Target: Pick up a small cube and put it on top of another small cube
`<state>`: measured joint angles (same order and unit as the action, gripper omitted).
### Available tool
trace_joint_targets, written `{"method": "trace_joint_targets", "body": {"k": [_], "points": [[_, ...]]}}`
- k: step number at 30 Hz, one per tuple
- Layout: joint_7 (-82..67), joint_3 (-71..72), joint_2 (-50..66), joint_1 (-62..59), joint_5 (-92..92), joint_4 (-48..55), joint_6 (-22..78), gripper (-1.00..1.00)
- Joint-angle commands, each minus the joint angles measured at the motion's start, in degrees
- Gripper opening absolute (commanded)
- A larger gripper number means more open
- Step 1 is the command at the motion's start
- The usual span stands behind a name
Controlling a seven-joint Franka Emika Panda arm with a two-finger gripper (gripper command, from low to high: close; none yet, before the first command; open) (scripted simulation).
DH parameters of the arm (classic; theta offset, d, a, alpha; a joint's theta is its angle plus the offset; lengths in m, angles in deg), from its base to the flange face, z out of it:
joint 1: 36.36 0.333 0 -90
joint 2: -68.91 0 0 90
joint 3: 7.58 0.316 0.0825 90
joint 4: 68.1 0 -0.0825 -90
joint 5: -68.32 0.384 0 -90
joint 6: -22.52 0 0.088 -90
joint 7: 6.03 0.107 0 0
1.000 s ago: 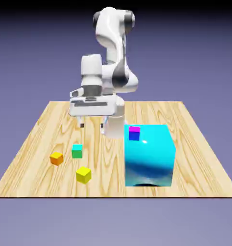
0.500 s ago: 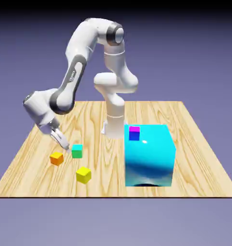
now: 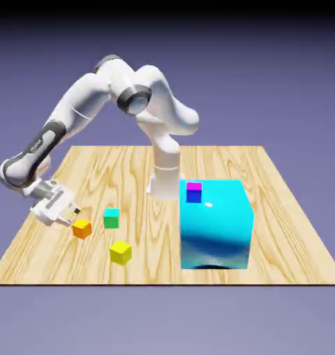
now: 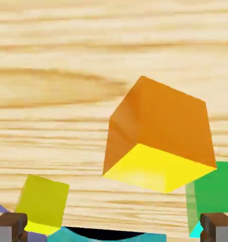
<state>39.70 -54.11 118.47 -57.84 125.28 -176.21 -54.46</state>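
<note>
My gripper [image 3: 71,213] is spread wide, holding nothing, low and tilted, right beside the orange cube [image 3: 82,228]. That cube sits on the table [image 3: 218,163], near the green cube [image 3: 112,218] and yellow cube [image 3: 120,252]. Risk: my slanted approach may nudge the orange cube toward green, or a finger lands on top.

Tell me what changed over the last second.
The arm swung from above the table's middle down toward the exterior view's left; the gripper now sits low beside the orange cube, jaws open, nothing taken hold of. The orange, green and yellow cubes and the cyan block stayed put.
</note>
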Motion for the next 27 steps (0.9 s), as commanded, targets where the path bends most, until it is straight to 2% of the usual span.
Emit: {"method": "trace_joint_targets", "body": {"k": [1, 6, 16, 20, 21, 25, 27], "points": [[0.09, -1.17, 2.08, -0.54, 1.46, 1.3, 2.45, 0.0], [0.52, -7.0, 12.46, -3.23, 8.76, 7.81, 14.67, 0.0], [0.4, -16.69, 30.21, 2.23, 29.88, 4.39, 38.19, 0.0], [0.26, -13.25, 30.14, 7.89, 33.51, -0.62, 34.66, 0.0], [0.26, -13.25, 30.14, 7.89, 33.52, -0.62, 34.65, -1.0], [0.57, -16.14, 29.9, 2.22, 29.3, 4.72, 37.96, -1.0], [1.86, -11.98, 27.54, 2.16, 24.98, 7.1, 36.16, -1.0]]}}
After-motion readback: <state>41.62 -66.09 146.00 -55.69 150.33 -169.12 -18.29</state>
